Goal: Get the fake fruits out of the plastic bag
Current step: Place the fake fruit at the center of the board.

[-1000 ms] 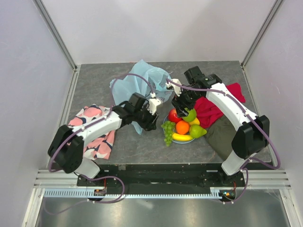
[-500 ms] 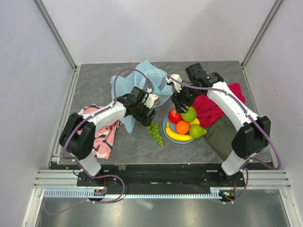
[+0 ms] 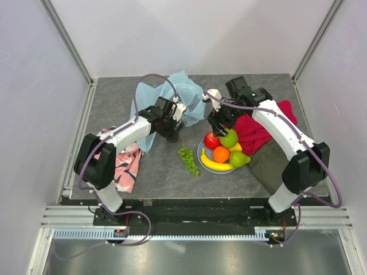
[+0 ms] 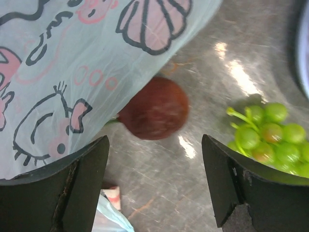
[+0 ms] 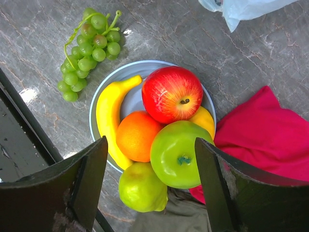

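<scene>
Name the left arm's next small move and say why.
Probably lower the left gripper onto the dark plum and close. Its fingers stand open, and the plum lies just ahead of them on the table, beside the grapes and not yet on the plate.

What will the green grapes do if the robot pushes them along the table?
The grape bunch would probably slide or drag rather than roll away: it lies flat on the table as a lumpy cluster. Its grapes look shiny, so jaws might slip off them; the thin stem may bend.
</scene>
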You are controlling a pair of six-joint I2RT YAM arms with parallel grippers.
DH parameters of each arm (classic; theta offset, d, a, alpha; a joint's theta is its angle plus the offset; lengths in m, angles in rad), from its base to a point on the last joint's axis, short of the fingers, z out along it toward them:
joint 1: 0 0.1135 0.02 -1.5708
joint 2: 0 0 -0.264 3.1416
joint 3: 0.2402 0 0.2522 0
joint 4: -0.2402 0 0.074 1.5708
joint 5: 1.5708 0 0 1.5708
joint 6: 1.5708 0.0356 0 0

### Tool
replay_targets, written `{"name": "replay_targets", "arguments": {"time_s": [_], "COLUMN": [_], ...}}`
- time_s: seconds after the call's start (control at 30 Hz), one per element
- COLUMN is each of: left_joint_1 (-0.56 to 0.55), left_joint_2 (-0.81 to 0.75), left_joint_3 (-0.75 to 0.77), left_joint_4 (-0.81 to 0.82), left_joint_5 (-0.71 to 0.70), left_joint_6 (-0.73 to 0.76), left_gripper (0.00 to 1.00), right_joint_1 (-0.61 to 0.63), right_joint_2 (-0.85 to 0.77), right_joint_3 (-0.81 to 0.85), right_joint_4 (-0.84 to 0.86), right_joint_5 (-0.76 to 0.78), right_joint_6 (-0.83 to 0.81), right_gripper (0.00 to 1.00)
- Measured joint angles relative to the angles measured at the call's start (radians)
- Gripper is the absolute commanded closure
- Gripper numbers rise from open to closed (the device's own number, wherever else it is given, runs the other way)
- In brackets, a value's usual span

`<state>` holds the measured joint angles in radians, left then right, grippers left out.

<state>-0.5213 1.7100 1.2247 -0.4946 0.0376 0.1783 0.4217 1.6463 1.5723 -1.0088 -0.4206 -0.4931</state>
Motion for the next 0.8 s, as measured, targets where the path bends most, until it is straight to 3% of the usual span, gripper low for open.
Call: {"name": "replay_targets", "arguments": {"time_s": [0.27, 0.5, 0.67, 0.8], "left_joint_1": [0.013, 0.013, 0.013, 0.013], "left_joint_2": [0.128, 0.235, 0.256, 0.261], "left_joint_3": [0.083, 0.17, 0.19, 0.195], "left_joint_4": [-0.005, -0.006, -0.009, -0.014], "left_joint_5": [-0.006, 0.017, 0.016, 0.019], "left_joint_6": [0.002, 0.002, 0.002, 0.0], "left_gripper": [0.16, 0.4, 0.47, 0.64], "right_joint_1": [0.0, 0.0, 0.0, 0.0], "right_joint_2": [0.0, 0.0, -0.004, -0.023], "right_joint_3": [-0.001, -0.018, -0.029, -0.045], "right_joint_4": [0.003, 0.005, 0.006, 0.006], "right_joint_5": [0.0, 0.0, 0.001, 0.003], "right_joint_6": [0.003, 0.003, 0.003, 0.003], "right_gripper": [0.19, 0.18, 0.18, 0.18]}}
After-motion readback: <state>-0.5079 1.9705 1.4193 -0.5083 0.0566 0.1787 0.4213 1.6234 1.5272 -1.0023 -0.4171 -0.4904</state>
